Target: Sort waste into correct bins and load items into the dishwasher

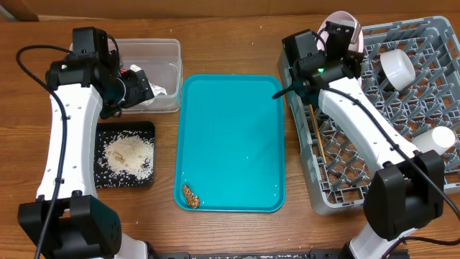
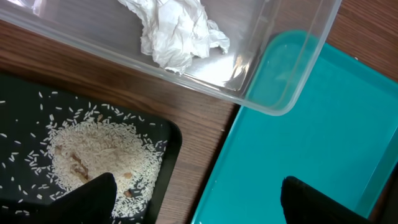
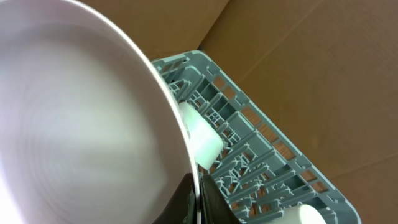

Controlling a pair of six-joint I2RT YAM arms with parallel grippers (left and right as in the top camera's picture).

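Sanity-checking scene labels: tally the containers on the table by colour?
Clear tub: 1
Black tray: 1
Teal tray: 1
Grey dish rack: 1
Total: 4

Place: a robot lab or test bench, dressed up as a kitchen clean-up station.
Arms: the left arm (image 1: 68, 122) and right arm (image 1: 366, 129), both white and black, rise from bases at the near edge of the surface.
Surface: bare wood-grain surface (image 1: 230, 43), like a plain work table.
Backdrop: plain brown cardboard (image 3: 311, 74) stands behind the rack.
Props: a grey rack (image 1: 424, 93), teal tray (image 1: 230, 129), clear tub (image 1: 154, 54) and black tray (image 1: 103, 129) are laid out side by side between the arms.
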